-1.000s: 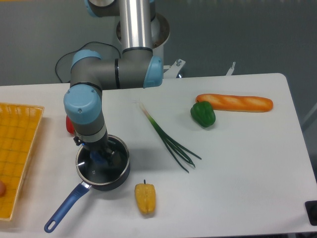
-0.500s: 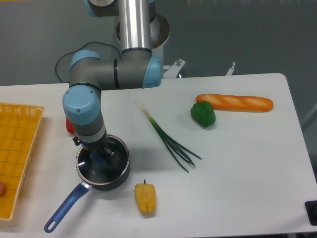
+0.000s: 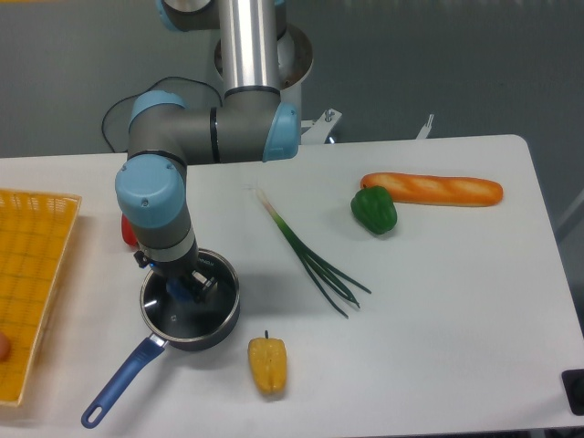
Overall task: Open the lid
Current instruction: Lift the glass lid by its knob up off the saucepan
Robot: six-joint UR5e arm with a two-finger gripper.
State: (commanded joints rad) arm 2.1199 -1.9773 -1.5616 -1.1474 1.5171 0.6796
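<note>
A dark saucepan (image 3: 219, 321) with a long blue handle (image 3: 119, 383) stands near the table's front left. The glass lid (image 3: 173, 313) with a thin metal rim lies on top of it. My gripper (image 3: 187, 289) reaches straight down onto the lid's centre, and its fingers stand on either side of the blue knob (image 3: 181, 292). The fingers look closed against the knob, which is mostly hidden by them. The lid still rests on the pan's rim.
A yellow pepper (image 3: 267, 364) lies just right of the pan's front. Spring onions (image 3: 313, 259), a green pepper (image 3: 374, 210) and a baguette (image 3: 432, 189) lie to the right. A yellow basket (image 3: 32, 274) fills the left edge, and a red object (image 3: 129, 230) shows behind the arm.
The gripper's fingers have drawn in slightly around the blue knob. Pan and lid have not moved.
</note>
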